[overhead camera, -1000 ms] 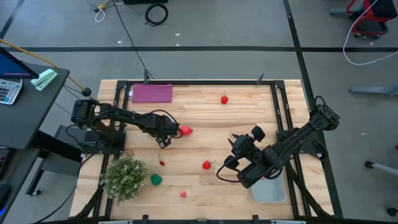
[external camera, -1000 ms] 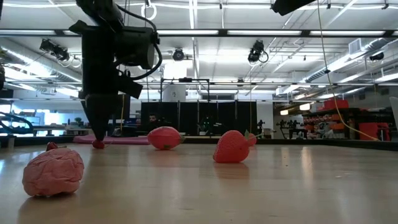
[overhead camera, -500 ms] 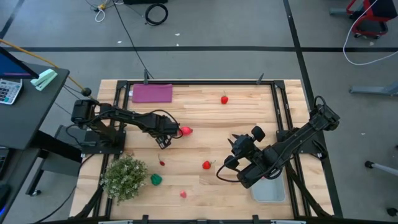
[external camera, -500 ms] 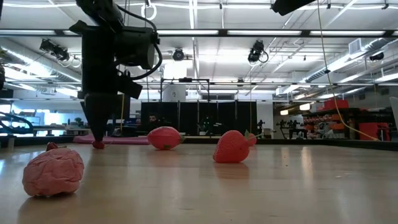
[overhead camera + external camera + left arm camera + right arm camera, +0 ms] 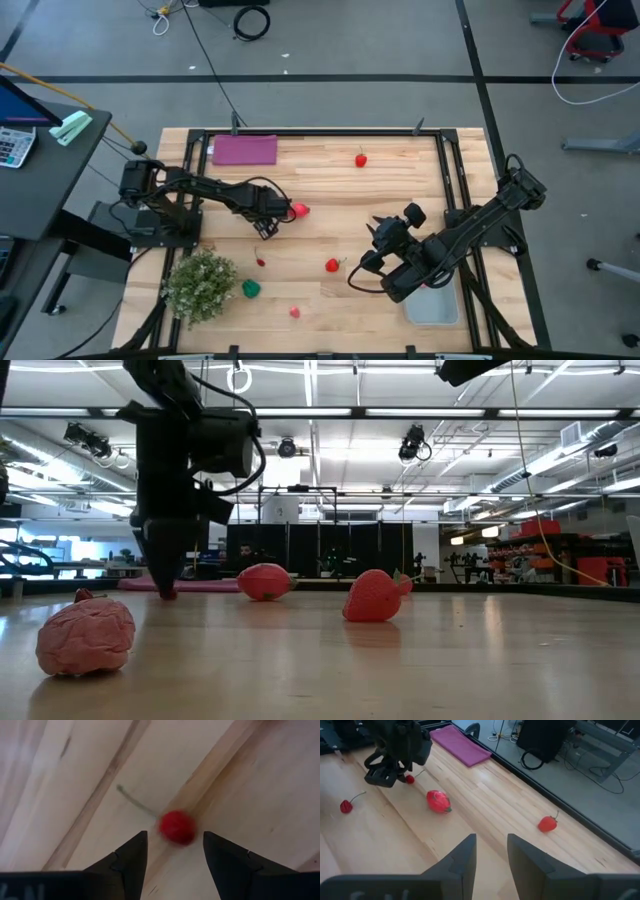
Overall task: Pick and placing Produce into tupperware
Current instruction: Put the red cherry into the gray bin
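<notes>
Cherry (image 5: 177,827), small, round, likely slippery, lies mid-left of the table between the left gripper's (image 5: 172,851) open, empty fingers; grip across its body.

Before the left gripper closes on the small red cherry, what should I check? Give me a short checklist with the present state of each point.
1. Left gripper open: ok, the fingers stand apart in the left wrist view.
2. Cherry lined up with the gap: ok, it sits just ahead of the fingertips, roughly centred.
3. Fingers low enough to enclose the cherry: cannot tell; the low view shows the tips near the table, but contact is unclear.
4. Neighbours clear: ok, the pink fruit lies apart from the cherry.
5. Tupperware free to receive: not ok, the right arm lies over it.
6. Right gripper out of the way: ok, open, on the table's right side.
</notes>
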Available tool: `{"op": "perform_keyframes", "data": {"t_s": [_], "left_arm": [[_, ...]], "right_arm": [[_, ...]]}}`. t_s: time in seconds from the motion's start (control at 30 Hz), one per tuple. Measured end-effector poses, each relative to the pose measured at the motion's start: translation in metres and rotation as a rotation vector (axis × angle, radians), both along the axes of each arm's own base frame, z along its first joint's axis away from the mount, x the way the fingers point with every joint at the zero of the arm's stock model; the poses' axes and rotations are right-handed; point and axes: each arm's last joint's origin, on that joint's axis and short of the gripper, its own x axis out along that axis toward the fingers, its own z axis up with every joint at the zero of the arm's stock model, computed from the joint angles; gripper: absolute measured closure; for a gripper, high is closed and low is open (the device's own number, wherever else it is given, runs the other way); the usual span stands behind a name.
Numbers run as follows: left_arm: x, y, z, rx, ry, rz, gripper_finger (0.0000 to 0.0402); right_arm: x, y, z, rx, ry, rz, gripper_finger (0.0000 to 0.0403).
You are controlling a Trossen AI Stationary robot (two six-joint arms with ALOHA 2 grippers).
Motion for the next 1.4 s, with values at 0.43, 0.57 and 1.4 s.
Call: {"op": "perform_keyframes", "data": {"t_s": [0.43,0.57,1.4], "left_arm": [[0.008,0.001,-0.003,0.02,-0.061,-0.016,0.0209],[0.008,0.001,-0.003,0.021,-0.056,-0.023,0.0212],[0.012,-0.009,-0.003,0.037,-0.087,-0.093,0.0387]], "right_arm": [[0.001,0.001,-0.001,0.011,0.0,0.002,0.0286],[0.001,0.001,-0.001,0.014,0.001,0.003,0.0286],[0.001,0.001,-0.001,0.011,0.004,0.005,0.0286]]}}
